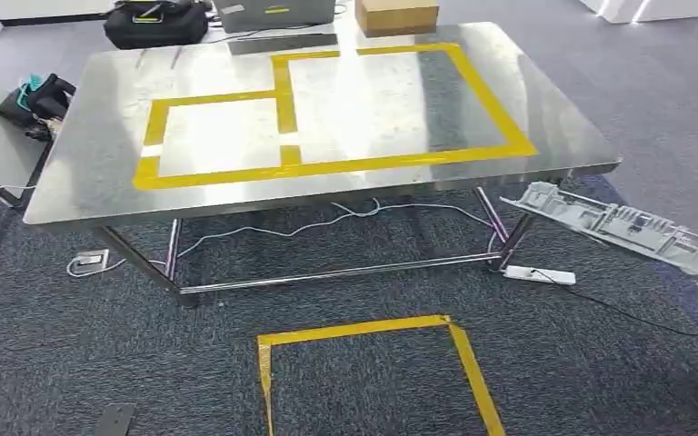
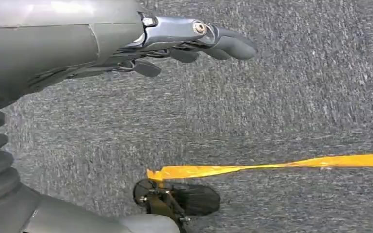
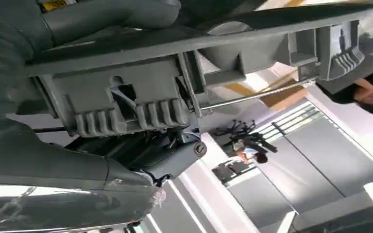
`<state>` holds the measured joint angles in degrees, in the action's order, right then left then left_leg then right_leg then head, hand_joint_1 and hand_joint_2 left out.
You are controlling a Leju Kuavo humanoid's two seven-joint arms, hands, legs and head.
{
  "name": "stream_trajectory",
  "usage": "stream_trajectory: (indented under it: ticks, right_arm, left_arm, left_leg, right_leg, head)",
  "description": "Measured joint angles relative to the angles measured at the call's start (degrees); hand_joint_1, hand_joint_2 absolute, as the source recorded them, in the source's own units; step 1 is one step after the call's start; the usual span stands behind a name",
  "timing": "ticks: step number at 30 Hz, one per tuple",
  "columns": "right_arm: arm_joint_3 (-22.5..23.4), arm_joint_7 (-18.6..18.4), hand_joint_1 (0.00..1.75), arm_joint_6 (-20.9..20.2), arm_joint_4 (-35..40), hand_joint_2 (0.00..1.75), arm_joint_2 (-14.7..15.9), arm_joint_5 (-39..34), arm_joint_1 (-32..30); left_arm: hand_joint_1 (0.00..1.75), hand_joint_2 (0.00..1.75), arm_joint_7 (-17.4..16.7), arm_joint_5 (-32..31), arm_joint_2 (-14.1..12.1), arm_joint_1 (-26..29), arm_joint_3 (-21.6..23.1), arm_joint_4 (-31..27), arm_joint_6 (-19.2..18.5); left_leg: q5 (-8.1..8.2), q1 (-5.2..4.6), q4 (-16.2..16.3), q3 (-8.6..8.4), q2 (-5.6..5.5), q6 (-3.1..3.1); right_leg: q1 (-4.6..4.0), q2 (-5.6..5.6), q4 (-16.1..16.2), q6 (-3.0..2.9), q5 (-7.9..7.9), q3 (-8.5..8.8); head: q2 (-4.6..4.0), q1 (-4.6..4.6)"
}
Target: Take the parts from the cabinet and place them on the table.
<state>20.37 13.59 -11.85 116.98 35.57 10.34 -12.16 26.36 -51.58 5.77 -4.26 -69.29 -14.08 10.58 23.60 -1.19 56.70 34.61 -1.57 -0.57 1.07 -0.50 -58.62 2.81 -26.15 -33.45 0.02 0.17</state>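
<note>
Right hand (image 3: pixel 141 150) grips the grey part (image 1: pixel 627 227); left hand (image 2: pixel 194 41) holds nothing.

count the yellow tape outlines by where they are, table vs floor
On the steel table: 2, a small rectangle and a large rectangle sharing a side.
On the carpet floor: 1, the tape square.
Total: 3
</note>
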Motion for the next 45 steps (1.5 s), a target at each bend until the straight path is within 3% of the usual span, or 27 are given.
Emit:
stream_trajectory:
  ticks: [5, 9, 12, 14, 17, 29, 36, 38, 41, 42, 43, 45]
  right_arm:
    - [-0.02, -3.03, 1.75, -0.72, -0.87, 1.75, 5.47, 1.93, 0.33]
    - [-0.46, -5.20, 1.75, -0.55, -2.65, 1.75, 11.41, 9.41, 4.13]
    - [-1.31, -5.35, 1.75, 3.40, -3.52, 1.75, 14.23, 19.97, 6.58]
    - [-1.92, -4.79, 1.75, 8.93, -3.76, 1.75, 15.25, 29.16, 7.70]
    - [-2.97, -3.74, 1.75, 13.16, -3.76, 1.75, 16.52, 36.16, 9.44]
    - [-7.47, -2.69, 1.75, 15.28, -3.71, 1.75, 22.66, 44.63, 12.57]
    - [-9.46, -2.38, 1.75, 16.09, -3.71, 1.75, 24.13, 46.23, 11.66]
    - [-9.55, -2.38, 1.75, 16.52, -3.71, 1.75, 24.28, 46.80, 11.10]
    - [-9.57, -2.38, 1.75, 16.76, -3.69, 1.75, 24.71, 46.95, 10.19]
    - [-9.53, -2.38, 1.75, 16.79, -3.63, 1.75, 25.20, 46.95, 9.65]
    - [-9.44, -2.36, 1.75, 16.83, -3.63, 1.75, 25.24, 46.97, 9.09]
    - [-9.31, -2.51, 1.75, 17.40, -3.63, 1.75, 25.24, 46.99, 8.93]
  left_arm:
    - [0.00, 1.75, -0.28, -0.11, -0.22, 0.05, 0.00, 0.00, 0.09]
    - [0.00, 1.75, -0.76, -0.81, -0.39, 0.02, 0.00, 0.00, -0.42]
    - [0.00, 1.75, -1.18, -1.44, -0.39, 0.04, 0.00, 0.00, -0.50]
    - [0.00, 1.75, -1.44, -1.94, -0.35, 0.05, 0.04, 0.00, -0.50]
    - [0.00, 1.75, -1.66, -2.43, -0.31, -0.03, 0.09, 0.00, -0.66]
    - [0.00, 1.75, -2.23, -3.15, -0.11, -0.01, 0.55, 0.00, -1.07]
    - [0.00, 1.75, -2.40, -3.63, 0.04, -0.02, 0.66, 0.00, -1.22]
    - [0.00, 1.75, -2.49, -3.67, 0.02, -0.02, 0.66, 0.00, -1.27]
    - [0.00, 1.75, -2.69, -3.85, 0.02, -0.06, 0.70, 0.00, -1.25]
    - [0.00, 1.75, -2.73, -3.85, 0.13, -0.05, 0.74, 0.00, -1.22]
    - [0.00, 1.75, -2.75, -3.87, 0.31, -0.07, 0.85, 0.00, -1.22]
    - [0.00, 1.75, -2.80, -3.89, 0.31, -0.10, 0.94, 0.00, -1.20]
  left_leg:
    - [-0.01, -0.03, 0.00, 0.07, -0.01, -0.01]
    - [-0.05, -0.04, 0.00, 0.10, 0.03, -0.07]
    - [-0.10, -0.06, 0.01, 0.14, -0.01, -0.14]
    - [-0.11, -0.09, 0.01, 0.16, -0.01, -0.15]
    - [-0.10, -0.10, 0.01, 0.15, 0.02, -0.17]
    - [-0.11, -0.11, 0.01, 0.19, 0.00, -0.21]
    - [-0.09, -0.13, 0.03, 0.20, 0.00, -0.25]
    - [0.29, -0.29, 0.51, 0.40, 0.00, -1.05]
    - [0.36, -0.42, -0.02, 0.32, 0.03, -1.75]
    - [-0.49, 0.13, -1.87, -0.86, 0.19, -1.99]
    - [-0.78, 0.30, -2.62, -1.54, 0.29, -1.91]
    - [-0.86, 0.63, -2.86, -1.96, 0.38, -1.93]
  right_leg:
    - [0.01, 0.01, 0.00, 0.00, 0.00, -0.03]
    - [0.01, -0.03, 0.00, 0.07, 0.05, -0.10]
    - [0.03, 0.04, 0.00, 0.08, 0.05, -0.11]
    - [0.05, 0.03, 0.00, 0.10, 0.07, -0.13]
    - [0.07, -0.01, 0.00, 0.11, 0.08, -0.15]
    - [0.07, 0.03, 0.00, 0.13, 0.08, -0.17]
    - [0.10, 0.02, 0.00, 0.13, 0.09, -0.18]
    - [0.41, -0.02, 0.22, 0.65, 0.15, -0.17]
    - [0.39, -0.05, 1.00, 1.10, 0.35, 0.04]
    - [-0.10, 0.02, 1.33, 1.28, 0.29, -0.08]
    - [-0.03, 0.10, 0.40, 1.28, -0.23, -0.15]
    - [0.06, 0.05, -6.71, 1.69, -3.92, -3.50]
  head:
    - [0.00, 0.00]
    - [0.00, 0.00]
    - [0.00, 0.02]
    - [0.00, 0.02]
    - [0.00, 0.00]
    - [0.00, 0.02]
    - [0.00, 0.02]
    - [0.00, -0.09]
    - [0.00, -0.06]
    - [0.00, -0.02]
    - [0.00, 0.22]
    - [-0.02, 0.55]
